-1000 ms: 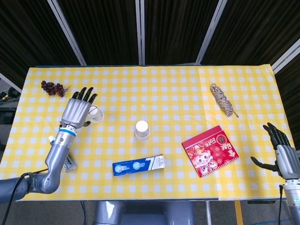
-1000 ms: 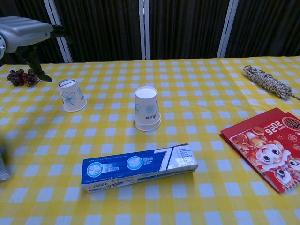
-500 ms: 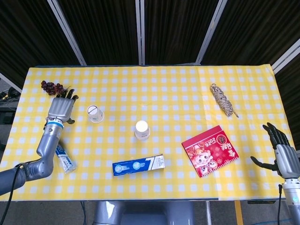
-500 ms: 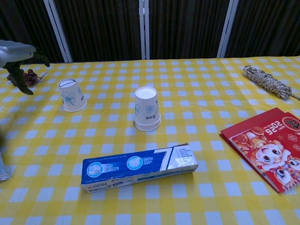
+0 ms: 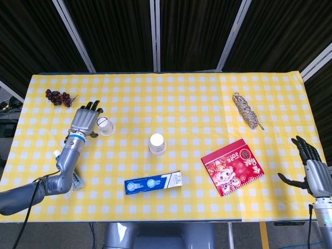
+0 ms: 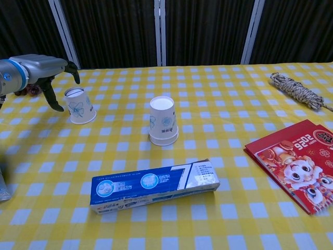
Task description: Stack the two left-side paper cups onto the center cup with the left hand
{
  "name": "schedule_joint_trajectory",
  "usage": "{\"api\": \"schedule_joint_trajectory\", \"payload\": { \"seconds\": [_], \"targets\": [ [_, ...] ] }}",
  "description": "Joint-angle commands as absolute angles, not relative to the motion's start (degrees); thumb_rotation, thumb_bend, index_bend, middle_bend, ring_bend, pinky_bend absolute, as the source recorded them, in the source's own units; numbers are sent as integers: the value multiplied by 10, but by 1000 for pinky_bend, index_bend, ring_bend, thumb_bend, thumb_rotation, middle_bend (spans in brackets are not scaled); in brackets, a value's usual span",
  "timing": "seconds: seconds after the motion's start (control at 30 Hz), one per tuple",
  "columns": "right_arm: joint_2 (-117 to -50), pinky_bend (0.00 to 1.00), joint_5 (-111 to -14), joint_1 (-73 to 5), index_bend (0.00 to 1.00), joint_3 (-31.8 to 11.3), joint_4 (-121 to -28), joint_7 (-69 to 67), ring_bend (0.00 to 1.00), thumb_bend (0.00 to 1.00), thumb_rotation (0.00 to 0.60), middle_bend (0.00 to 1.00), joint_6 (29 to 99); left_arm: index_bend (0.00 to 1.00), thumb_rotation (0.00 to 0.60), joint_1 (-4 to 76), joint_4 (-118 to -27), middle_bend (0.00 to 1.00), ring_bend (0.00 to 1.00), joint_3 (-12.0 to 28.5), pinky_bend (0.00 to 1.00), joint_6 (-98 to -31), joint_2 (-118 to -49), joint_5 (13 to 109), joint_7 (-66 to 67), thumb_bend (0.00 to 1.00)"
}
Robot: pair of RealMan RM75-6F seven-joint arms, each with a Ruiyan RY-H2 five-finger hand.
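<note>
- While the left hand (image 6: 44, 70) hangs just beside the left paper cup (image 6: 79, 105) with its fingers spread and nothing in them, the step in hand looks like the grasp itself; that cup stands rim-down on the tabletop (image 5: 197, 98), well left of the center cup (image 5: 157, 143)
- the center cup already looks doubled at its base in the chest view, so this is probably the last cup to carry
- thin paper walls crush easily, so the fingers should wrap the cup's middle lightly, thumb opposite, without pinching the rim
- lift straight up before crossing, then lower squarely onto the center cup, or it may tip
- the right hand (image 5: 310, 168) rests open and empty at the far right edge, clear of the work
</note>
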State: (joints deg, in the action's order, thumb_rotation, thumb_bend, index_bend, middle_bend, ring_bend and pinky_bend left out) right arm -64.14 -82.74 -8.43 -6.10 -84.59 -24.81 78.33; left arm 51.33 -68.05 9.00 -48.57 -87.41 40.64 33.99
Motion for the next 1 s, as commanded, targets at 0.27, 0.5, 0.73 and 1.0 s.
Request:
{"api": "schedule_joint_trajectory", "payload": {
  "seconds": [0.27, 0.5, 0.73, 1.0],
  "targets": [
    [-641, 0, -830, -84, 0, -60, -847, -249, 0, 78, 600, 0, 785, 318, 600, 517, -659, 44, 110, 91, 260, -486, -895, 412, 339, 211],
    [-639, 0, -833, -82, 0, -59, -848, -251, 0, 78, 600, 0, 787, 442, 600, 512, -650, 171, 223, 95, 354, -502, -904, 432, 325, 336],
    [-636, 0, -834, -80, 0, -58, -851, -255, 0, 77, 600, 0, 790, 451, 600, 503, -681, 177, 230, 107, 353, -523, -881, 470, 294, 336],
    [-634, 0, -836, -79, 0, -59, -854, -256, 0, 78, 600, 0, 795, 465, 600, 504, -798, 178, 230, 139, 354, -573, -827, 527, 274, 336]
  ]
}}
